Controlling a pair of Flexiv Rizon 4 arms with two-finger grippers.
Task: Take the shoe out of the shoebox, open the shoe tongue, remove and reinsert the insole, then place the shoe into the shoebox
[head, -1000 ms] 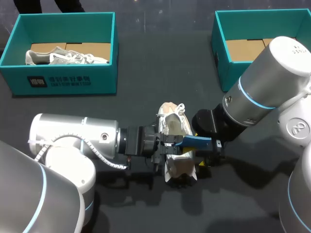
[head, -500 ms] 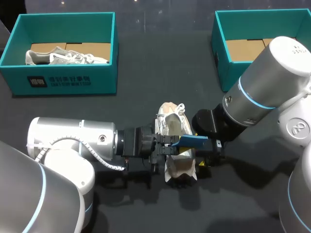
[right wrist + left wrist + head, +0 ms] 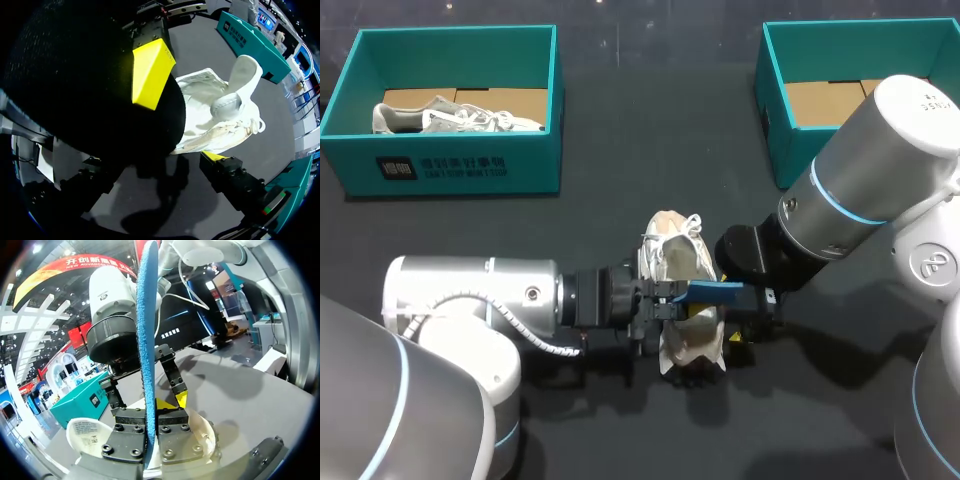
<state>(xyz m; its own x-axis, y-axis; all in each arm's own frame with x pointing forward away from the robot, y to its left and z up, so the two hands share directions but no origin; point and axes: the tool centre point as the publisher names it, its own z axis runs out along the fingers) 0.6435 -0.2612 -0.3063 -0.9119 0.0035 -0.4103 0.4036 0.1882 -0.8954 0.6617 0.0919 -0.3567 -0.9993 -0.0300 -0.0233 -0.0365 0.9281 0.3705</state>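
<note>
a white shoe (image 3: 672, 262) lies on the dark desk (image 3: 620, 215), just beneath and between two robot arms' jaws that meet over it. the left jaws are clenched on a blue insole (image 3: 712, 291), which stands on its edge and reaches ahead of them toward the right jaws. the right jaws are released. their yellow fingertips (image 3: 150, 72) stand wide apart, one close by the insole's dark underside and the other low beside the shoe, so they straddle the insole rather than hold it. ahead of the right jaws, the shoe's tongue (image 3: 245, 75) is lifted clear of the opening. an empty teal shoebox (image 3: 775, 120) sits well beyond the right jaws. another teal box (image 3: 455, 170), holding a second shoe (image 3: 455, 115), sits well beyond the left jaws.

the insole looks to be out of the shoe, so sliding it back in is probably the step in hand. nothing grips the shoe, so a push from the insole could slide or tip it on the desk. the thin insole could buckle or catch on the collar or the tongue. it could also slip from the left jaws' narrow hold. the two sets of jaws are very near each other and could collide.
</note>
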